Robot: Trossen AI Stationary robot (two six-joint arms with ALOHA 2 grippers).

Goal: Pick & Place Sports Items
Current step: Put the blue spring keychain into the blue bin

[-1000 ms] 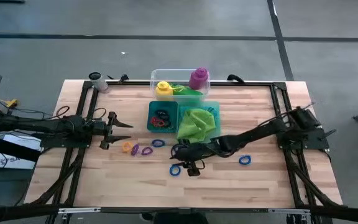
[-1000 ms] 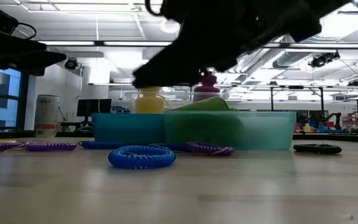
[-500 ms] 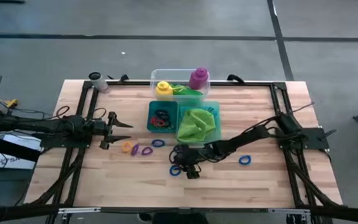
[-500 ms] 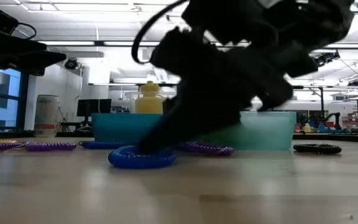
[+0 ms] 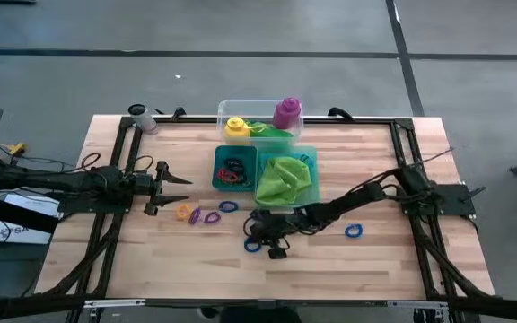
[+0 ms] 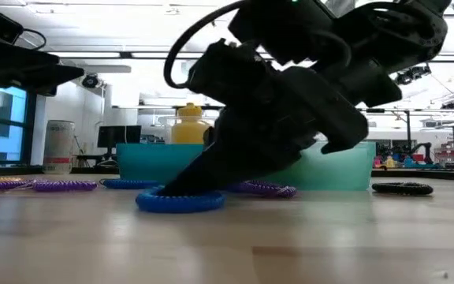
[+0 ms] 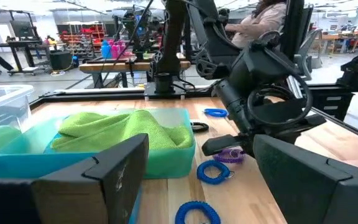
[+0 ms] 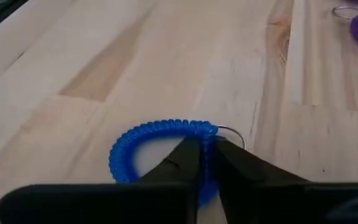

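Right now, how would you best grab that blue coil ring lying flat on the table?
Pinch one side of the loop from above, as the right gripper does: the blue coil ring lies flat, so only its thin band fits between the fingers.

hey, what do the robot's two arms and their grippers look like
Both arms are dark, jointed and slim, each ending in two flat, tapering black fingers. A black cable loops over the right gripper. The left gripper matches it, on its own black frame.

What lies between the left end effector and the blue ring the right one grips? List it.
In the high view, from the left end effector toward the gripped blue ring: an orange ring, two purple rings and another blue ring on the table.
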